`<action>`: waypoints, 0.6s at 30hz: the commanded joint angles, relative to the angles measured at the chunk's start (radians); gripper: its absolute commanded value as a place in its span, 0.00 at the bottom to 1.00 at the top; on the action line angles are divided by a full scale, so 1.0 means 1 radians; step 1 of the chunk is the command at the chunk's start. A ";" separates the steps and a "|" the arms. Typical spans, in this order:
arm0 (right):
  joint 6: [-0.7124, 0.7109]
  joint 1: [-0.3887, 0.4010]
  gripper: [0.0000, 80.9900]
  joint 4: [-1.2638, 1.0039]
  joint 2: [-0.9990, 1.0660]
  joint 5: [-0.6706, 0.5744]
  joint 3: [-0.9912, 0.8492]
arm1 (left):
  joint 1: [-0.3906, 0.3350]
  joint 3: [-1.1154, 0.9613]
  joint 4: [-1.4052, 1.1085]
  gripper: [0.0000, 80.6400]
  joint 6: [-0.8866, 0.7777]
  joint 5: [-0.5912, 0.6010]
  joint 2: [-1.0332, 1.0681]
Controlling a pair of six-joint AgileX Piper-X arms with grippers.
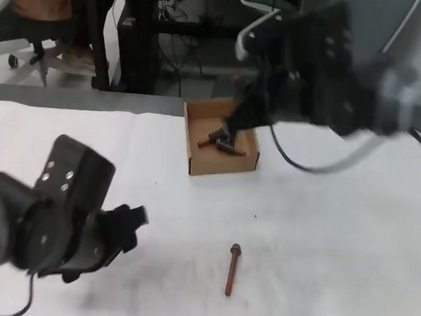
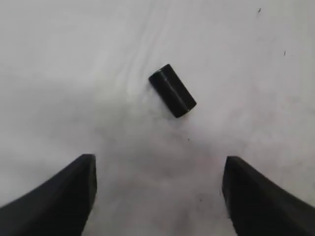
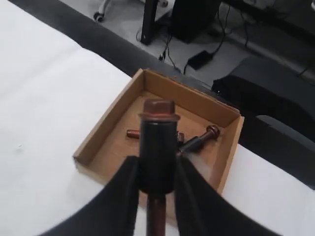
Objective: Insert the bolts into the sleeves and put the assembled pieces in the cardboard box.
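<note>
This was a lab or office workroom: a bench (image 1: 334, 246) draped in white cloth, a wheeled office chair (image 1: 21, 25) on the bare floor at eleven o'clock, and loose cables (image 1: 176, 54) trailing under a dark desk (image 1: 139, 37) at twelve.

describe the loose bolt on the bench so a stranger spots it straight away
Find the open cardboard box at the far middle of the white bench. Coming toward the camera from it, the bolt lies alone on the bare surface. Unlike the pieces in the box, it is plain copper-coloured with no black sleeve.
</note>
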 commanded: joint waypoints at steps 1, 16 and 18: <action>-0.037 -0.017 0.01 0.092 0.110 -0.007 -0.158 | 0.007 -0.052 -0.012 0.83 -0.007 -0.016 0.058; 0.006 -0.049 0.38 0.203 0.380 -0.106 -0.457 | 0.038 -0.263 0.079 0.76 -0.007 0.004 0.351; 0.032 -0.049 0.76 0.267 0.377 -0.084 -0.457 | 0.038 -0.266 0.077 0.67 -0.005 0.004 0.365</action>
